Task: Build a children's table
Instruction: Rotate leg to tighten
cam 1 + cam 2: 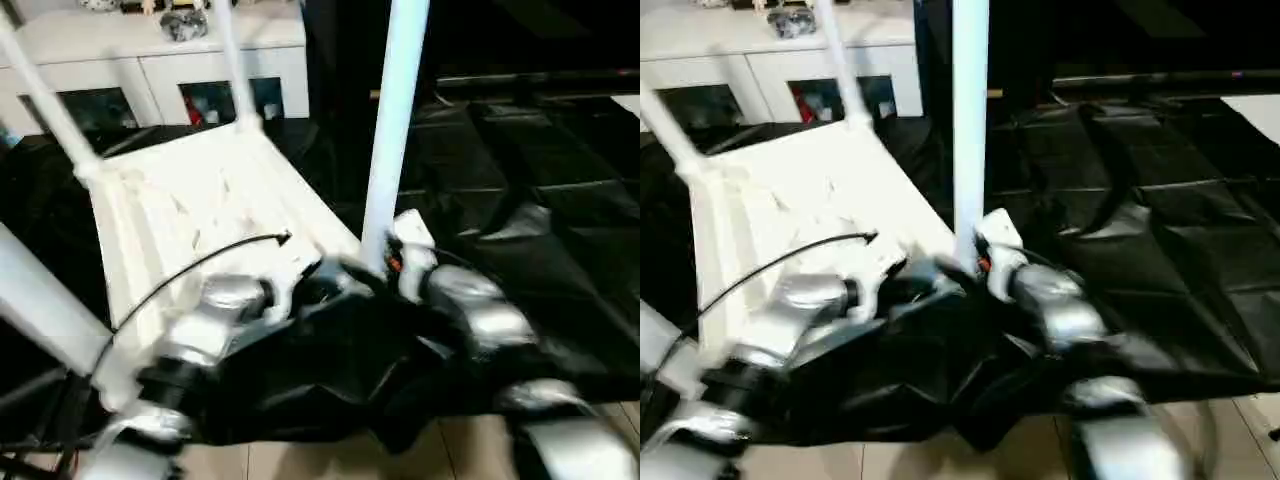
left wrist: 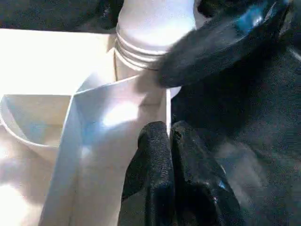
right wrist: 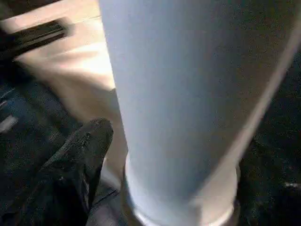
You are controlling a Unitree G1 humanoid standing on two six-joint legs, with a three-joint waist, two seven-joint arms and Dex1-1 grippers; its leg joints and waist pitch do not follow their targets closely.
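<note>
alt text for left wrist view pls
The left gripper, its black fingers shut together, rests against a white rib at the corner of the upturned children's table top. Just beyond, a white leg with a threaded base stands in the corner socket.

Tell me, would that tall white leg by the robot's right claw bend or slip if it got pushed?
Probably not bend: the leg is a thick, straight tube standing upright in the tabletop corner. Its smooth, shiny surface looks slippery to grip. It may wobble if not fully screwed in.
</note>
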